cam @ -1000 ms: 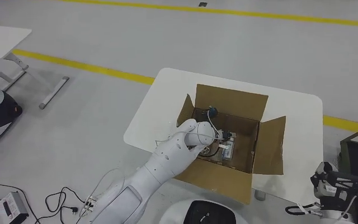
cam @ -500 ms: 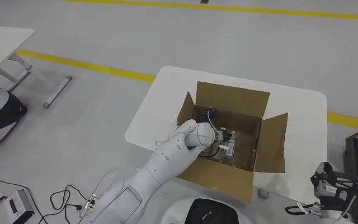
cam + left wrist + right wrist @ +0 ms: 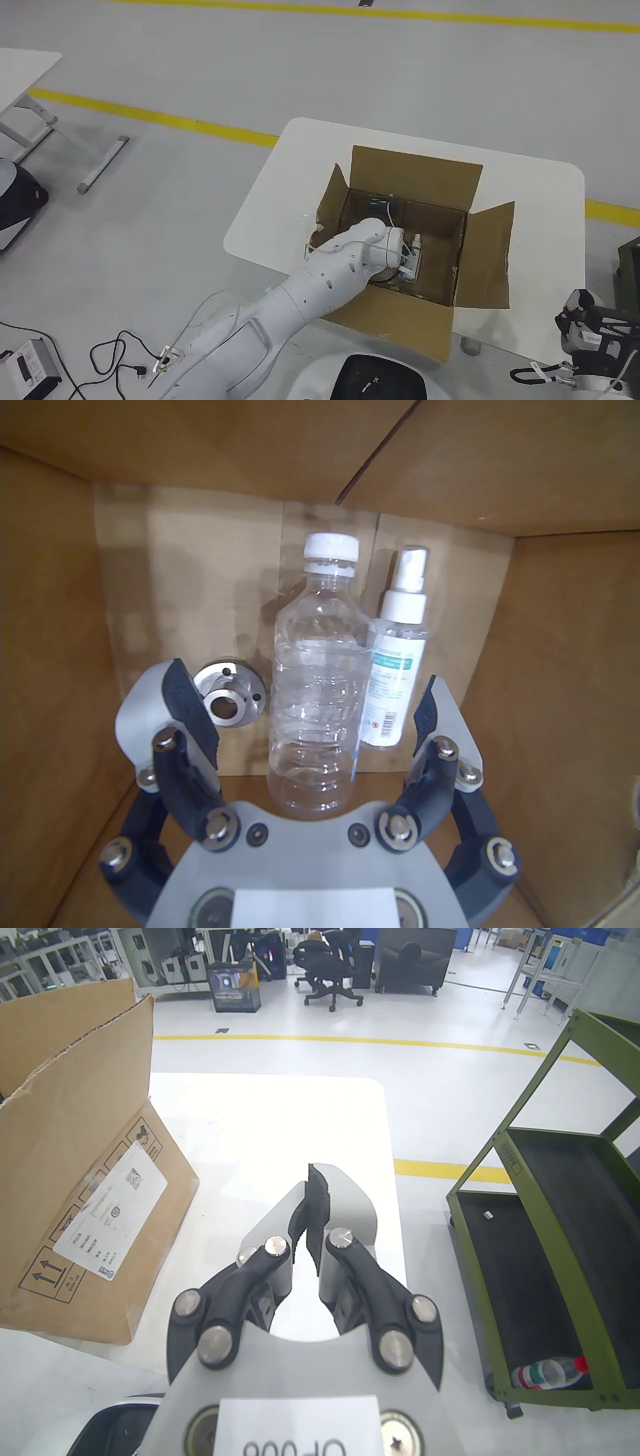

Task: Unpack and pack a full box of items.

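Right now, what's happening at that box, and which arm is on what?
The left claw is down inside the open cardboard box on the table. It is open and straddles a clear plastic bottle without gripping it. A spray bottle sits right beside that bottle on one side, and a metal flange on the other. The right claw is shut and empty, over the table beside the box.

in the box (image 3: 50, 600), water bottle (image 3: 315, 680) between flange (image 3: 230, 700) and spray bottle (image 3: 397, 660).
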